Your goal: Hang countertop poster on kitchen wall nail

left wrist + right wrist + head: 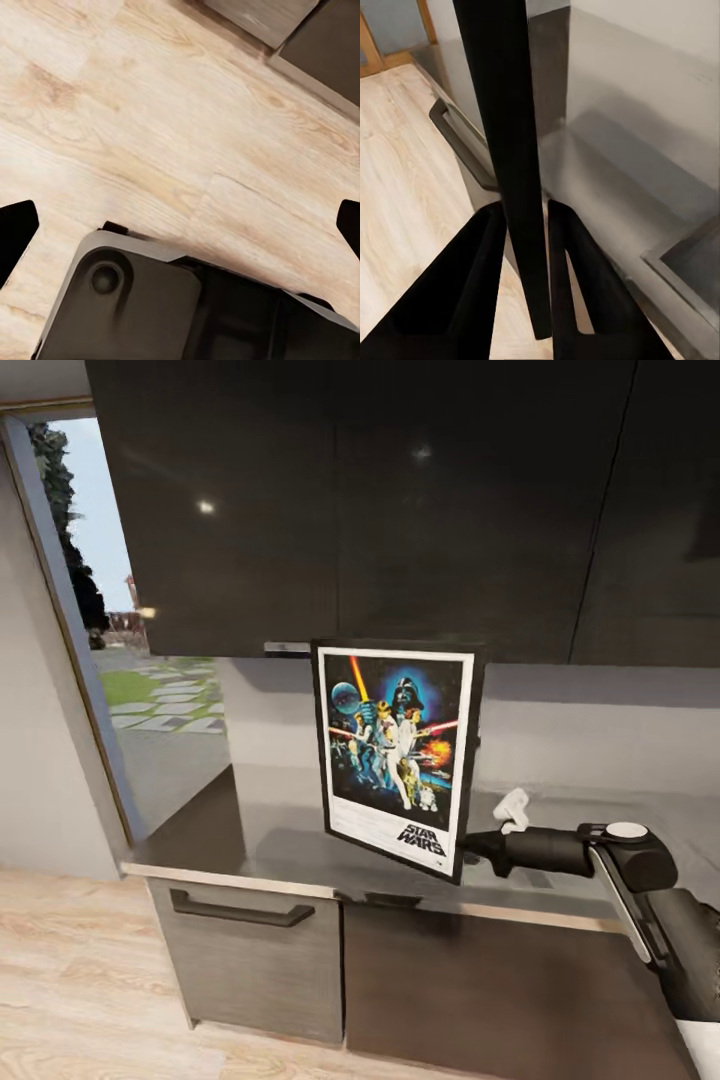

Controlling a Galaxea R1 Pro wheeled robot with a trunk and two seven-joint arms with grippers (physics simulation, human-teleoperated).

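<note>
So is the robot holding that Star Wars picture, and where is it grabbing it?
Yes. The right claw pinches the poster by its lower right edge, lifted above the countertop.

Glossy black upper cabinets fill the upper frame and hang low; the framed Star Wars poster, held at centre, has its top edge right at their underside, so no room above it. Open room behind it: pale grey backsplash wall and bare glossy dark grey countertop, centre-left. Right black gripper clamps the poster's frame edge. Light wood floor is free at lower left.
</note>
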